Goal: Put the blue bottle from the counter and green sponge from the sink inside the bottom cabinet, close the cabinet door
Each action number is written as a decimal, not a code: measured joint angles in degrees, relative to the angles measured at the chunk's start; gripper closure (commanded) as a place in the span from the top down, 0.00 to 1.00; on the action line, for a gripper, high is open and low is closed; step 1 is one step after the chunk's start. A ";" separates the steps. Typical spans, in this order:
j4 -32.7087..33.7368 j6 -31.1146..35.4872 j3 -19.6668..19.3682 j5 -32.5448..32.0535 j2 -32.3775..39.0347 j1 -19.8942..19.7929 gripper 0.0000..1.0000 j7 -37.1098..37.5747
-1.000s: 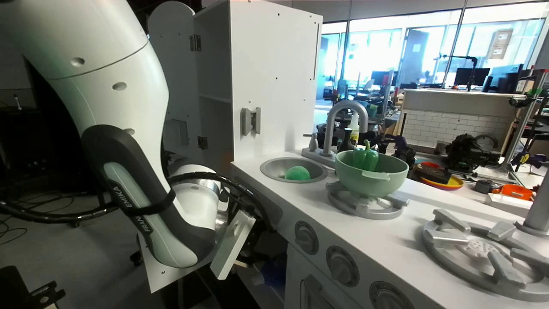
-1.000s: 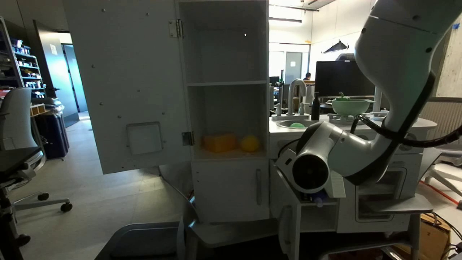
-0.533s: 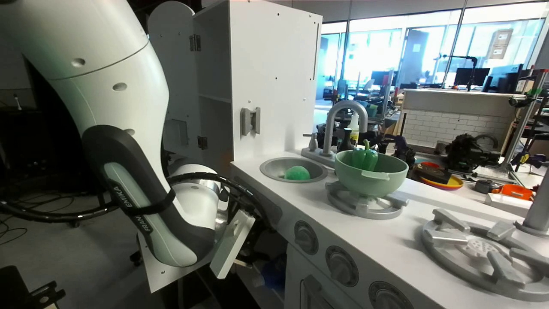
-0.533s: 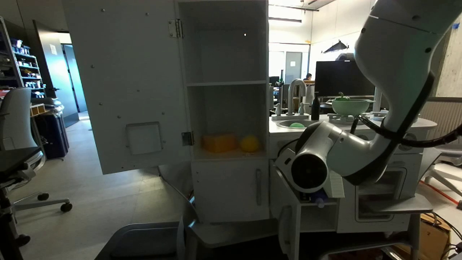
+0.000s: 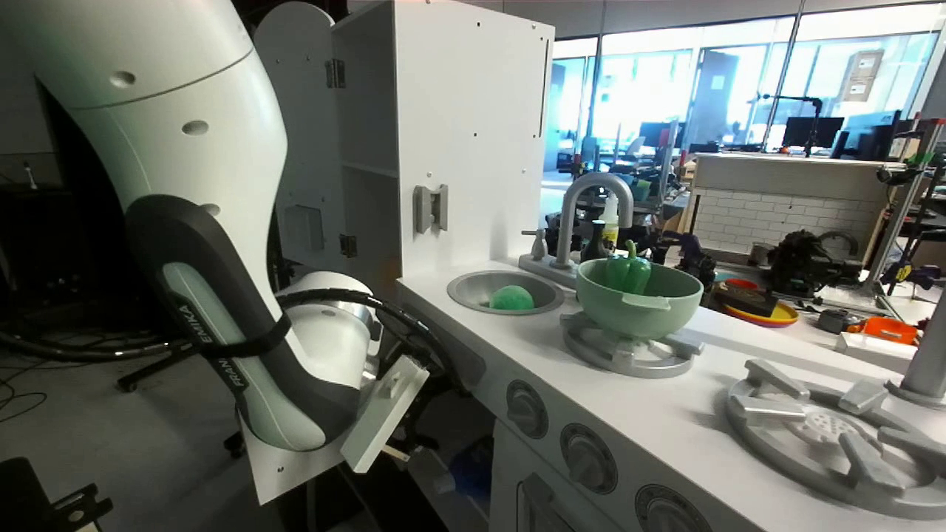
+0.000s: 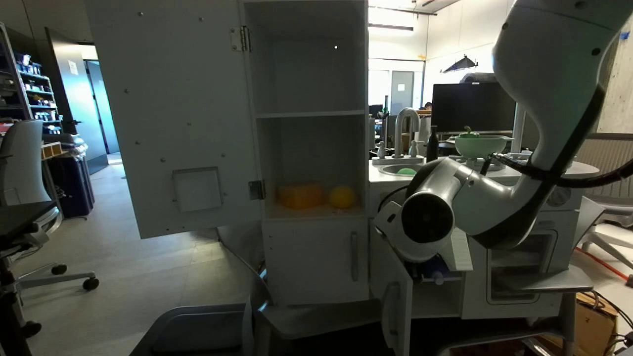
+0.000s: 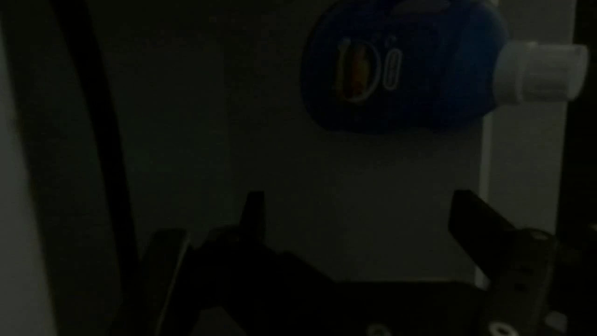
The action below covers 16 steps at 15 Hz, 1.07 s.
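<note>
With the blue bottle (image 7: 401,70) lying in the bottom cabinet (image 6: 436,301), the hand (image 7: 357,200), spread wide and empty, should back away without nudging it or the cabinet door (image 6: 388,276), then reach the green sponge (image 5: 511,298) in the sink (image 5: 471,288).

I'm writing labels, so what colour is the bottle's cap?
The cap looks white, though dimly lit; the wrist view shows it best.
</note>
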 measured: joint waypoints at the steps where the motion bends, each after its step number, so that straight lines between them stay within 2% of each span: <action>1: -1.27 1.02 0.37 0.64 -1.12 -0.07 1.00 -1.75; 7: -9.89 2.92 2.90 4.33 -8.00 0.03 1.00 -12.63; 10: -15.93 3.14 3.52 11.24 -13.07 0.01 1.00 -23.29; 14: -26.51 3.96 3.26 21.97 -24.56 -1.71 1.00 -38.66; 16: -29.73 4.14 3.20 28.49 -30.41 -2.94 1.00 -45.59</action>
